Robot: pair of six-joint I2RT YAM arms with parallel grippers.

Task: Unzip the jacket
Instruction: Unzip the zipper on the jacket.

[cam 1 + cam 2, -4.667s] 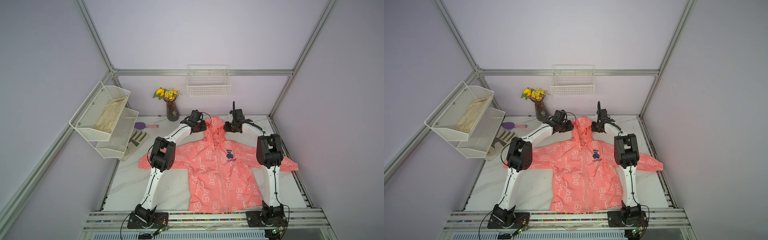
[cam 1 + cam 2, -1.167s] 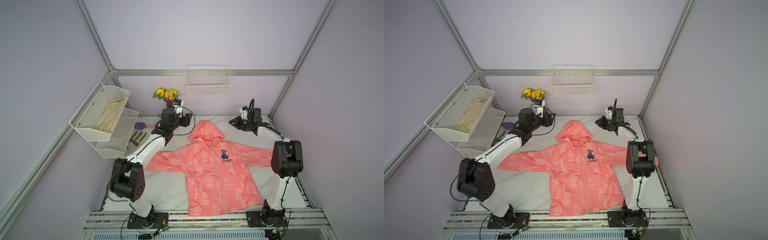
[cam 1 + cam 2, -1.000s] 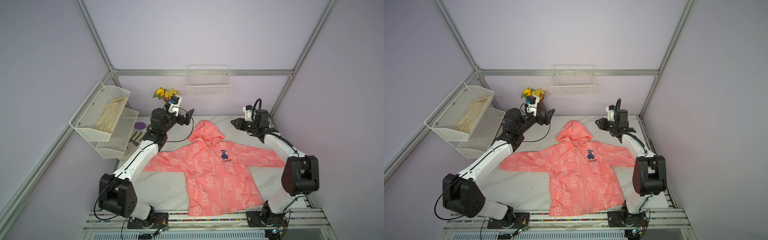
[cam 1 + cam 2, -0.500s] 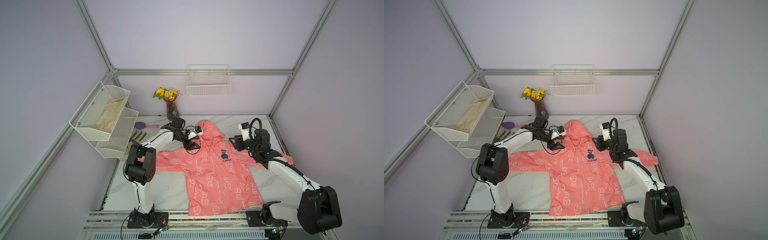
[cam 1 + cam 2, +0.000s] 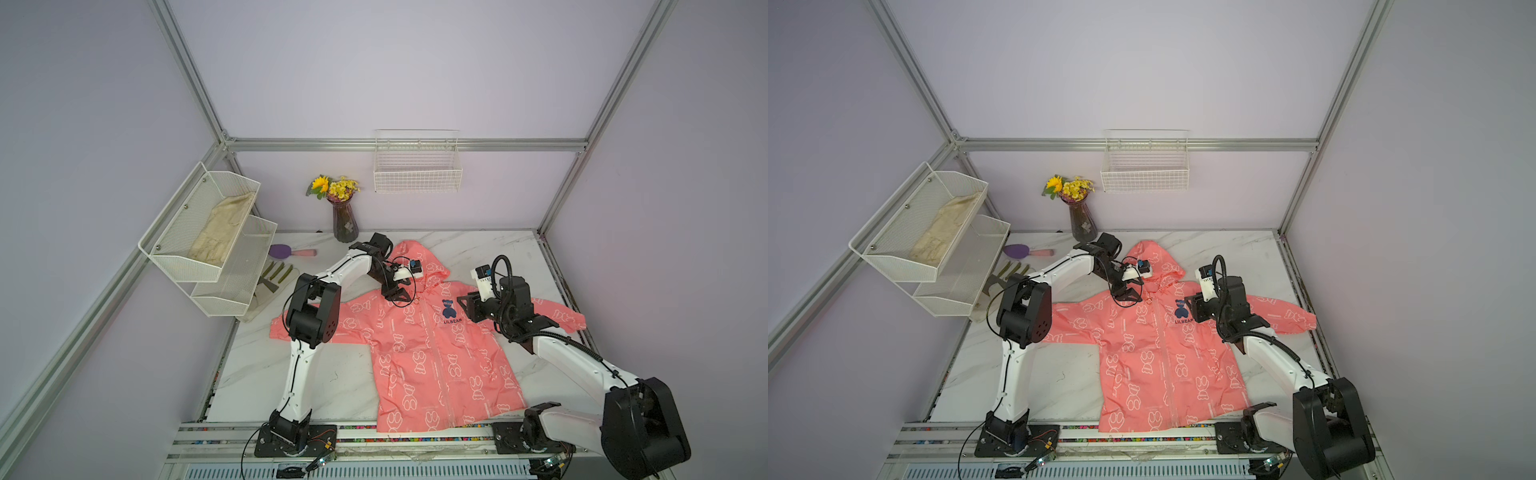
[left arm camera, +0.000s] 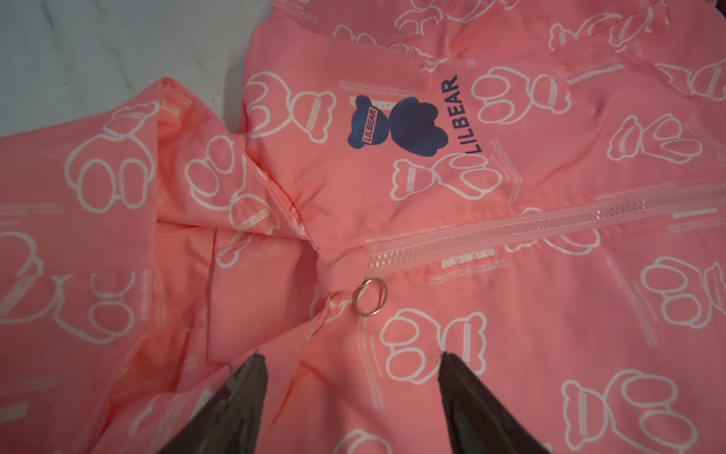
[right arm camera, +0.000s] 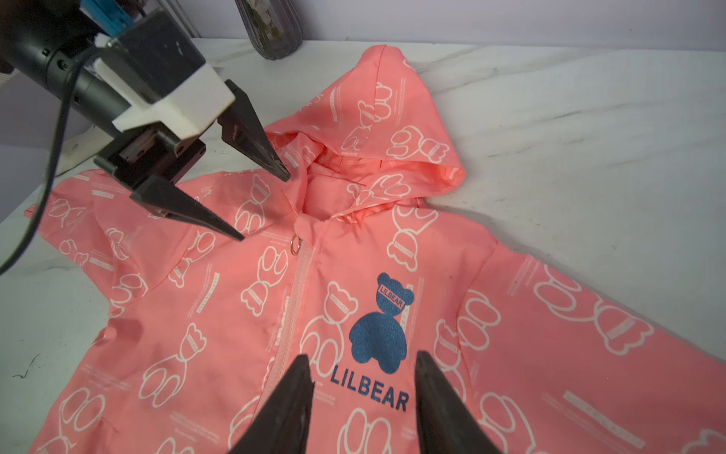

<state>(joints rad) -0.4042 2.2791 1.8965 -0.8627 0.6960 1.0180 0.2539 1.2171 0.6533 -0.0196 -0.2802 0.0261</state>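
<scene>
Both pairs of jaws stand apart with nothing between them, those of the left gripper (image 5: 400, 293) fairly wide and those of the right gripper (image 5: 466, 309) narrower.

At the far left a white mesh shelf rack (image 5: 178, 257) holds a beige cloth (image 5: 222, 230) in its upper tray. Just below it, on the marble table (image 5: 332, 374), lie a work glove (image 5: 276, 274) and a purple hairbrush (image 5: 286, 250). A vase of yellow flowers (image 5: 345, 218) stands by the back wall, and a white wire basket (image 5: 417, 174) hangs on that wall.

The left gripper is low over the jacket (image 5: 432, 357), just beside the collar. Its fingertips (image 7: 239, 236) are clear of the cloth.

The coral-pink jacket lies flat, front up, in the middle of the table, with its hood toward the back wall and its sleeves spread. Its zipper (image 6: 510, 230) is closed up to the collar. The metal ring pull (image 6: 370, 296) lies just ahead of the left gripper's tips.

The right gripper hovers over the dark blue bear logo (image 7: 379, 326).
</scene>
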